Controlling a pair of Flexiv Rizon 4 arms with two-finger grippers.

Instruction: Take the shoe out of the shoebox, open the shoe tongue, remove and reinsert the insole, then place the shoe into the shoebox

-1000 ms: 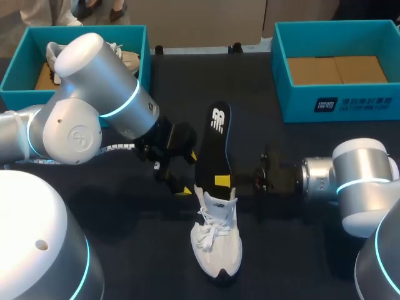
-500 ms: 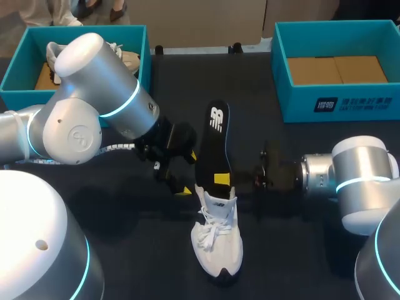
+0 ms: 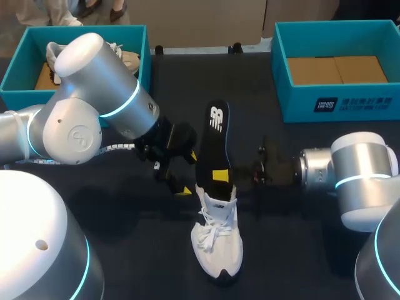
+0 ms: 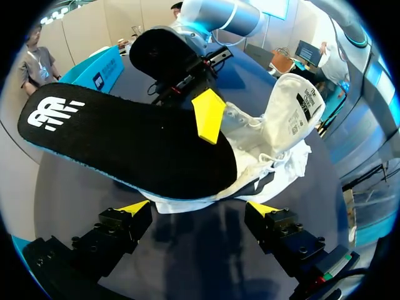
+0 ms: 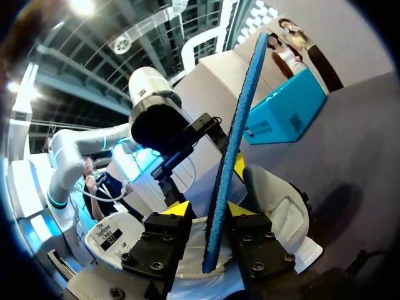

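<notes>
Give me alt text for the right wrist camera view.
The right gripper is part open around a blue-edged insole standing on edge, its lower end in a white shoe. The left arm hangs just beyond.

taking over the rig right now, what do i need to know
Left end effector: open, empty, beside the shoe.
Right end effector: part open around the insole, which stands up with its lower end in the shoe's opening.
Shoe: on the table, tongue open. Empty teal shoebox at far right.
Done: shoe out, tongue open.
Unclear: insole coming out or going back.
Left: seat insole, box shoe.
</notes>
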